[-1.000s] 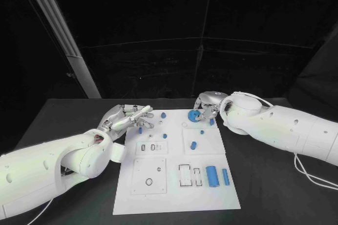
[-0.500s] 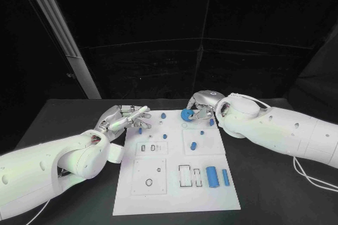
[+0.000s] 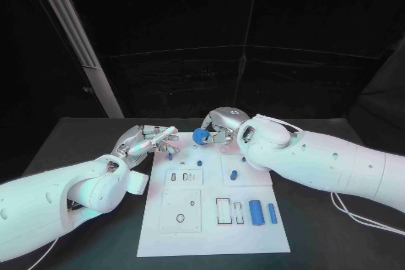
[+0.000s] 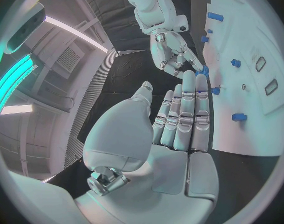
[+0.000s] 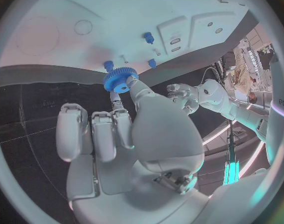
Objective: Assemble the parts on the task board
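Right hand [image 3: 221, 121] over the far edge of the task board [image 3: 211, 235], fingers [image 5: 120, 114] pinching a blue gear [image 3: 202, 136] and holding it above the middle of the board's far edge. Gear teeth plain to see in the right wrist view [image 5: 121, 79], thumb and one finger clamped on it, remaining fingers curled beside. Left hand [image 3: 145, 142] just off the board's far left edge, above the black desk [image 3: 76, 141], holding nothing, fingers [image 4: 185, 114] straight, pressed side by side and pointing toward the gear. Hands near each other, not touching.

On the board: small blue pegs [image 3: 199, 163] standing near the far left part and close under the gear; one blue oblong piece [image 3: 233, 175] around the middle; two blue cylinders [image 3: 256, 212] lying side by side at the near right, the left one thicker, the thinner one [image 3: 271, 213] beside it. Two slotted rectangular recesses [image 3: 223, 211] just left of the cylinders, and a square plate with a small oval hole [image 3: 179, 218] at the near left.
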{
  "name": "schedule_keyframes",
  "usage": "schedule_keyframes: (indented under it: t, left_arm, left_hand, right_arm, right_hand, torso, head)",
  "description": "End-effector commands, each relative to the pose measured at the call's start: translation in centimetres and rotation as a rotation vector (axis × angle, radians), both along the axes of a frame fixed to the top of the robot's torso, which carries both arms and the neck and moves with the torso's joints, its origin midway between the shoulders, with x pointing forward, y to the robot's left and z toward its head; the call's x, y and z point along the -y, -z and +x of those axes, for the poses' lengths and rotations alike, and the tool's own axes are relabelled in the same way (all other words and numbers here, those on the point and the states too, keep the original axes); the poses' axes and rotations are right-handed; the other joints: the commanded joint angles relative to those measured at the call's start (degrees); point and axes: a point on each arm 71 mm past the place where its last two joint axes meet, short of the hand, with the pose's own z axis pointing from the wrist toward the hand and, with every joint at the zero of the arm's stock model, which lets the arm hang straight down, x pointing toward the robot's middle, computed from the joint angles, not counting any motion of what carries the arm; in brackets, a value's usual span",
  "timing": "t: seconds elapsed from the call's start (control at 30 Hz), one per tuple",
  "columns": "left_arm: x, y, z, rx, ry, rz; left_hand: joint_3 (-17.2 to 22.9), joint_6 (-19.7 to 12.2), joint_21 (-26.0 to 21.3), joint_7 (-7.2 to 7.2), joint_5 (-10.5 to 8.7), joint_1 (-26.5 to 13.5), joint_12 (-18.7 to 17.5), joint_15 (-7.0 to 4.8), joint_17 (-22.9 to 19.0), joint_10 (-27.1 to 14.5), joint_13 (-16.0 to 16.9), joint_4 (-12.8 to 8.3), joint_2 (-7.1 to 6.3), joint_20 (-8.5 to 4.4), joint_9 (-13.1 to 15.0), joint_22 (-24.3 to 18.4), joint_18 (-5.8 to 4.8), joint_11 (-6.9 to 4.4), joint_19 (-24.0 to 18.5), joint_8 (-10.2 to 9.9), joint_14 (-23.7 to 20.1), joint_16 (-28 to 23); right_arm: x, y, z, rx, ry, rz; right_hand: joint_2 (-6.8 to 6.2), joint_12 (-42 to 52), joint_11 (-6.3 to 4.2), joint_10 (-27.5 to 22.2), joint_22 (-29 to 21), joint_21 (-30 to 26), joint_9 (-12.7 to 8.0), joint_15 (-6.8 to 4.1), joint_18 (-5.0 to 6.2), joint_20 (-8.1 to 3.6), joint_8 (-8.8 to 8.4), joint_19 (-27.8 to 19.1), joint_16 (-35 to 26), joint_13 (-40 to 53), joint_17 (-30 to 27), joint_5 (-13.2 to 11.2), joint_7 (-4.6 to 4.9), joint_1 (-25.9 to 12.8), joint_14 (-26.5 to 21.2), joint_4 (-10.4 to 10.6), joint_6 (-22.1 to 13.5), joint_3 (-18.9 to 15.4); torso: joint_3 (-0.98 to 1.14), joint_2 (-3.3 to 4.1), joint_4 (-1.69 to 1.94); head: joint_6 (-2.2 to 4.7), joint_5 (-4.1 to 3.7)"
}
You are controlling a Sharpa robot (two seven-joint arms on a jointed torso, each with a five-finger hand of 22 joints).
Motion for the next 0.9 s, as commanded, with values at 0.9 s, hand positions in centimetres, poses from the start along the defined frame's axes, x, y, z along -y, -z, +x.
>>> schedule_keyframes:
  t: [0.9]
  left_arm:
    - [0.0, -0.3, 0.1, 0.018, 0.009, -0.003]
  left_hand:
    - [-0.1, -0.1, -0.1, 0.23, -0.03, 0.1, -0.3, -0.10, 0.2, -0.1, 0.0, -0.5, 0.77, 0.29, 0.0, -0.1, 0.70, 0.12, -0.1, -0.2, -0.5, 0.3]
  right_arm:
    - [-3.2, 2.5, 0.4, -0.054, -0.013, -0.118]
  right_hand:
    - [-0.84, -0.1, 0.08, 0.8, 0.1, 0.4, 3.0, -0.19, -0.43, -0.09, -0.28, 0.3, 0.0, 5.9, 9.1, -0.6, -1.35, -0.7, 4.7, 0.0, 2.3, 0.8]
  torso:
    - [0.03, 0.03, -0.15]
  head:
    - [-0.74, 0.56]
